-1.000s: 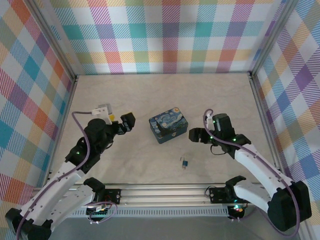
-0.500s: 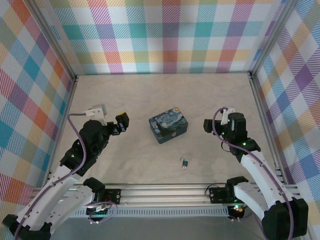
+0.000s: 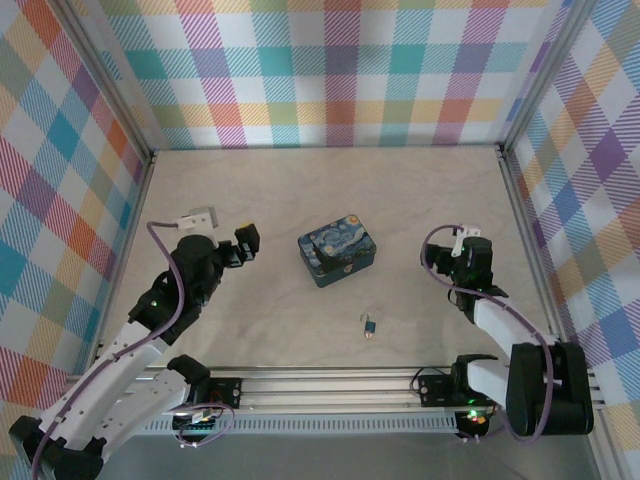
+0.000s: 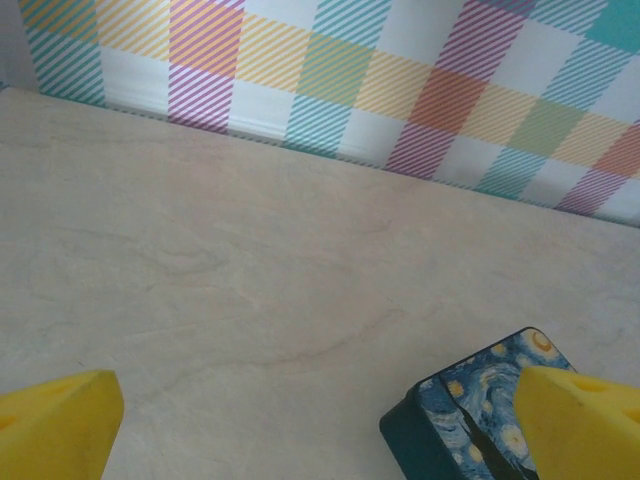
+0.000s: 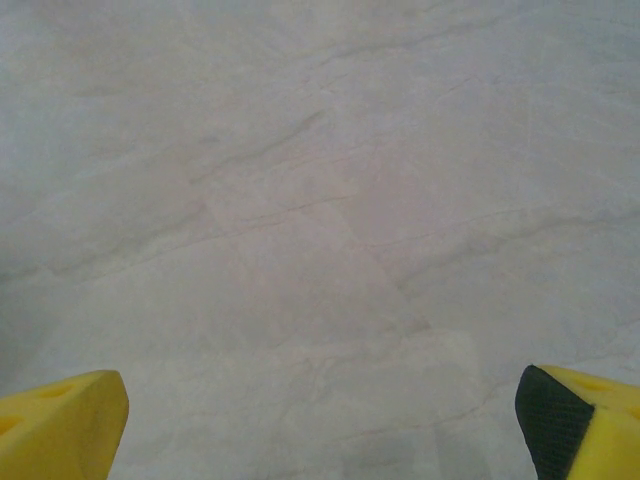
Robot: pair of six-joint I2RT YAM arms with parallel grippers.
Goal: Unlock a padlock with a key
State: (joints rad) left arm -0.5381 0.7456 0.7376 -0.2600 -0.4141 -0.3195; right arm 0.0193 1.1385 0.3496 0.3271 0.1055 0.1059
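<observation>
Overhead and low left-wrist views share the painted tin (image 3: 337,256).

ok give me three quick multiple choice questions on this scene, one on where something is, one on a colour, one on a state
1. Where does the padlock lie?
A) on the table, nearer the arm bases than the tin
B) on top of the tin
C) against the back wall

2. What colour are the fingers of the left end effector?
A) red
B) yellow
C) white

3. What state is the right end effector in?
A) shut on the padlock
B) shut on the tin
C) open, holding nothing

Answers:
1 A, the top view shows it on bare table in front of the tin, apart from it.
2 B, the left wrist view shows both fingers yellow.
3 C, its fingers stand wide apart over bare table.
</observation>
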